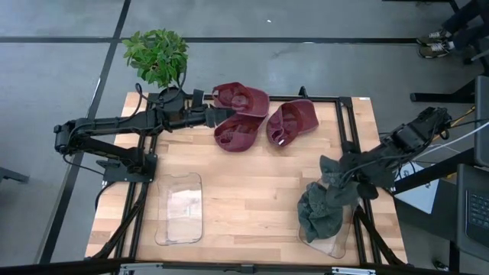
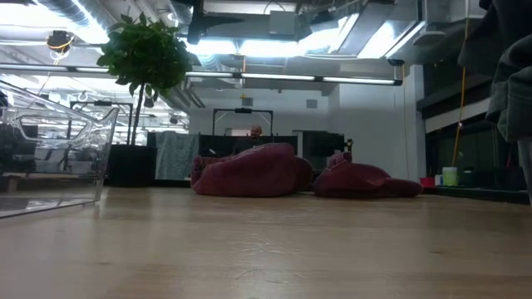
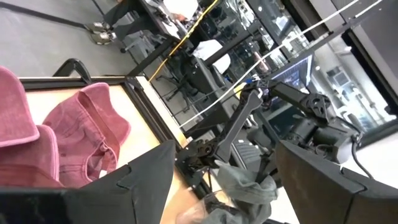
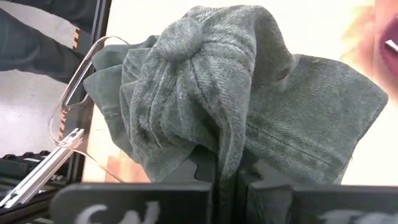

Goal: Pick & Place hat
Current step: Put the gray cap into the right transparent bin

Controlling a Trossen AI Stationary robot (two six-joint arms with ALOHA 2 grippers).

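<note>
**Green hat held over the right bin, snag risk on release**

My right gripper [image 1: 341, 174] is clenched on a green hat [image 4: 236, 99], which hangs at about four o'clock on the table, just above the right clear bin [image 1: 327, 243] where more green hats [image 1: 319, 212] sit. I judge the fabric could catch on the fingers or drape over the rim instead of dropping in. My left gripper [image 1: 221, 114] is spread open at twelve o'clock, beside the maroon hats [image 1: 243, 114]; closing there would pinch nothing.
</note>
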